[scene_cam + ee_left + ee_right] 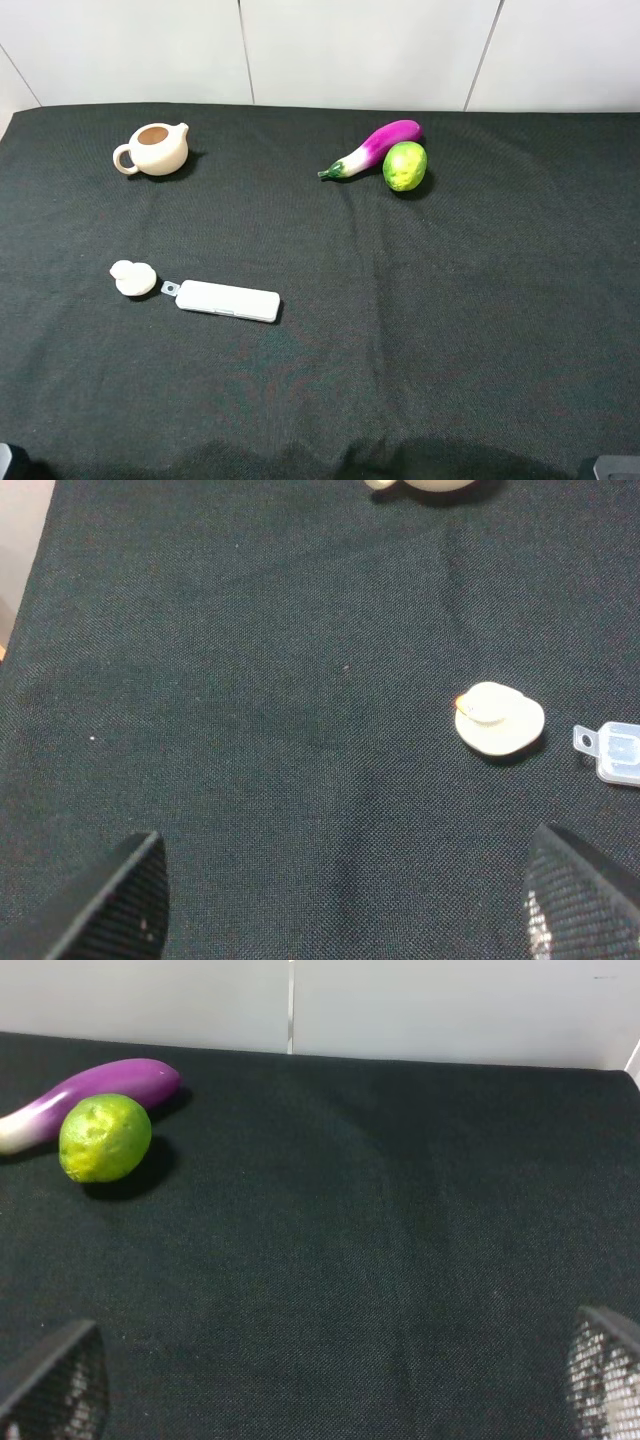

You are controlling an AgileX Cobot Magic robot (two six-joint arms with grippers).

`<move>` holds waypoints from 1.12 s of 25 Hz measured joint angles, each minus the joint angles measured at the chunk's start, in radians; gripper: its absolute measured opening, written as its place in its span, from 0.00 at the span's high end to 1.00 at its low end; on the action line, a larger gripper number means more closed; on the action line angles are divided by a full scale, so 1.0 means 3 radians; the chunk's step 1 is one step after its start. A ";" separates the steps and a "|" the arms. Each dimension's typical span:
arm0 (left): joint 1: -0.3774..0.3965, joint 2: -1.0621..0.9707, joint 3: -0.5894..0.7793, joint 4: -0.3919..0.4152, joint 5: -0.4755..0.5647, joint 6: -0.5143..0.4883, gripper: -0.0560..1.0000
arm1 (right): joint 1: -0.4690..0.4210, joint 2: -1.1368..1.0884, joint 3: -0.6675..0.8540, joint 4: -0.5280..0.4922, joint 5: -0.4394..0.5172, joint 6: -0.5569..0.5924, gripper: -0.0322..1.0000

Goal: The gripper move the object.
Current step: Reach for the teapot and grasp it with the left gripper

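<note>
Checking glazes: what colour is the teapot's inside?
Brown, inside the cream teapot; clearest in the exterior high view.

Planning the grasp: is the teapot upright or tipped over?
Upright: the teapot sits on its base, open brown mouth facing up.

the cloth is seen as black, with a fine woven grain. at far left, the teapot is coloured cream, brown inside. the lid at near left is cream, and the case beside it white with a clear tab. the eggplant is shaded from purple to white, with a green stem. the lime is mottled yellow-green. the wall is white with dark seams. ribbed black is shown on the left gripper, grey mesh on the right gripper.
</note>
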 joint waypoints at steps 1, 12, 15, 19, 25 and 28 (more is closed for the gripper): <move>0.0000 0.0005 0.0000 0.0000 0.0000 0.0000 0.23 | 0.0000 0.0000 0.0000 0.0000 0.0000 0.0000 0.30; 0.0000 0.0650 -0.0040 0.0000 -0.0033 0.0000 0.23 | 0.0000 0.0000 0.0000 0.0000 0.0000 0.0000 0.30; 0.0000 0.0906 -0.0112 0.0000 -0.0125 0.0000 0.23 | 0.0000 0.0000 0.0000 0.0000 0.0000 0.0000 0.30; 0.0000 0.1260 -0.0160 0.0000 -0.0265 0.0000 0.23 | 0.0000 0.0000 0.0000 0.0000 0.0000 0.0000 0.30; 0.0000 0.1851 -0.0164 0.0000 -0.0579 0.0000 0.23 | 0.0000 0.0000 0.0000 0.0000 0.0000 0.0000 0.30; 0.0000 0.2138 -0.0171 0.0000 -0.0743 0.0000 0.23 | 0.0000 0.0000 0.0000 0.0000 0.0000 0.0000 0.30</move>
